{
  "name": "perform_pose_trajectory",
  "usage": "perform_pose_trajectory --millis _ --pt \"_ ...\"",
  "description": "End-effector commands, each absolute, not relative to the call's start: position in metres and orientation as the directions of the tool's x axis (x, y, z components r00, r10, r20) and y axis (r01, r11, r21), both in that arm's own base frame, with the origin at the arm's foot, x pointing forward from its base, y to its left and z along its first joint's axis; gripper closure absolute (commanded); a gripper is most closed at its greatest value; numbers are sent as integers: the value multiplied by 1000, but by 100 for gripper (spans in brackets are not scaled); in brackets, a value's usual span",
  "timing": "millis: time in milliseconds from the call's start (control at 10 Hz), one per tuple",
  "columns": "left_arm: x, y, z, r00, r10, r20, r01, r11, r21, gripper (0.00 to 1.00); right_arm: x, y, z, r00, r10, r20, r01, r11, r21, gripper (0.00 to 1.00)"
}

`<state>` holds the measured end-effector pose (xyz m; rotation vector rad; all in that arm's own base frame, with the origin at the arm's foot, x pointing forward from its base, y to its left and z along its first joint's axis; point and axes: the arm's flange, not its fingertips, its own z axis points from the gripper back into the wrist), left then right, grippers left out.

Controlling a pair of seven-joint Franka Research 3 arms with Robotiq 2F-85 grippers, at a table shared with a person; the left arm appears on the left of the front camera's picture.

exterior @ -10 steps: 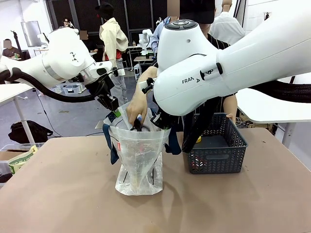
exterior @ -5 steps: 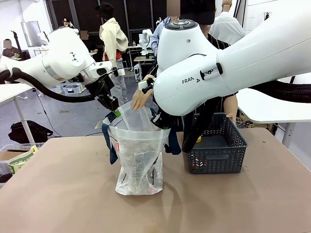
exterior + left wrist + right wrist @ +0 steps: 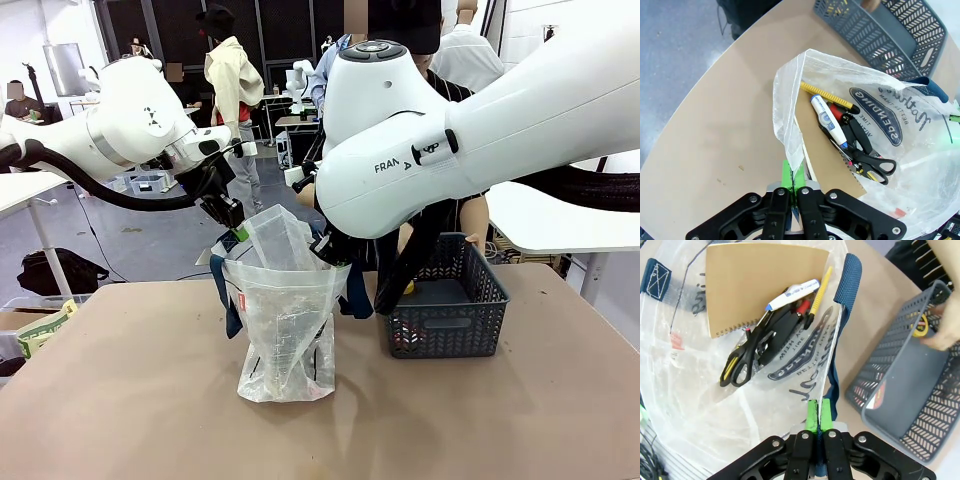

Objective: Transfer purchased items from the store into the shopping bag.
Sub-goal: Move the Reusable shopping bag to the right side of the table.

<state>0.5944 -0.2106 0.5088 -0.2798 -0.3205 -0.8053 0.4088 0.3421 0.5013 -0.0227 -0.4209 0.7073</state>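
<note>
The left tool (image 3: 792, 176) is clenched on the shopping bag (image 3: 790, 100) at its left rim, and the right tool (image 3: 816, 415) on the right rim beside the navy strap (image 3: 846, 280). The purchased items (image 3: 850, 135) lie inside the bag, which stands on the counter (image 3: 120, 400). The person's hand (image 3: 945, 332) has left the bag's mouth and is now in the basket (image 3: 900, 390) to the right.

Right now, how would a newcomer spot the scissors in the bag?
Start at the clear plastic bag standing mid-table, left of the grey basket. Looking down into it, slim items lie against a brown notebook. The scissors are the only one with two black loop handles; the rest are straight sticks.
</note>
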Motion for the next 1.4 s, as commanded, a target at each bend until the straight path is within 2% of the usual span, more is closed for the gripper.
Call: perform_pose_trajectory --millis 0,1300 --pt "591 -208 509 650 -653 387 736 668 -110 100 408 341 502 679 633 371 -627 763 -154 100" --pt "591 -208 509 650 -653 387 736 668 -110 100 408 341 502 679 633 371 -627 763 -154 100"
